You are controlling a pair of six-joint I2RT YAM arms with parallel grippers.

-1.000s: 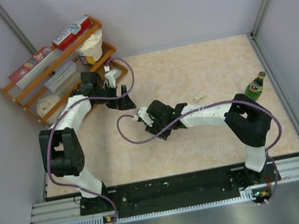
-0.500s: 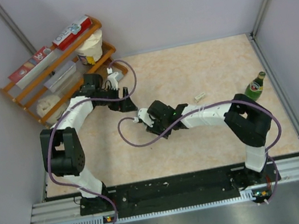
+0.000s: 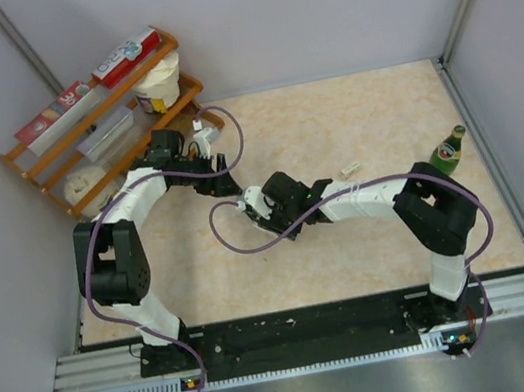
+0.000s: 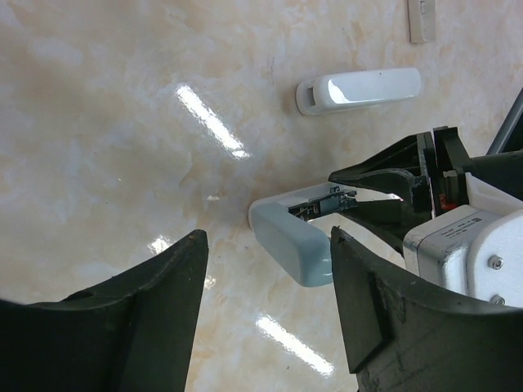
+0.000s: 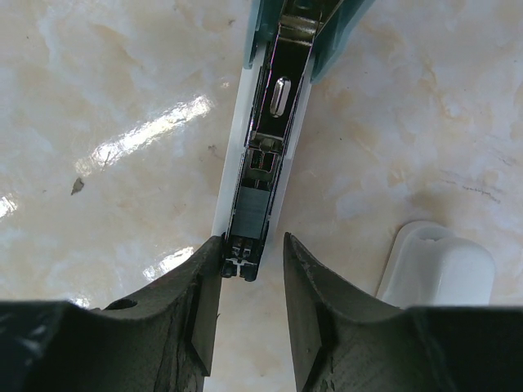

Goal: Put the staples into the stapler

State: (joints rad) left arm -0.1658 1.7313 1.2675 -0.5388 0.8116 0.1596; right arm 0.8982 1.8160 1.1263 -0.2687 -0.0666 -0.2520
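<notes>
**Marbled tabletop: opened stapler being reached for at its tail**

Glossy beige marbled table [image 3: 373, 247] is being closed in by plain grey walls [image 3: 310, 5] on three sides, and overhead lights are being reflected off it as bright streaks.

The stapler [image 4: 298, 249] is being shown swung open: a rounded, pale blue-grey plastic top lifted off a bright metal magazine channel with pale edges. Its tail end is being reached for by the right gripper [image 5: 251, 242], whose black jaws are being set narrowly on either side of the rail. The left gripper [image 4: 268, 237] is being held above the stapler's rounded nose, with its matt dark jaws spread wide and nothing between them.

The staples [image 4: 421, 20], a small whitish-grey rectangular packet, are being left flat on the table, well apart from the stapler. A smooth white second stapler [image 4: 359, 87] is lying between the two.

A slatted wooden rack [image 3: 33, 165] in the far left corner is being loaded with long red-and-white boxes [image 3: 126, 55] and a pale cup [image 3: 159, 82]. Their print cannot be read with certainty. A green glass bottle [image 3: 448, 152] is standing near the right edge, its label too small to be read. Open surface is being left along the far side and at the near right.
</notes>
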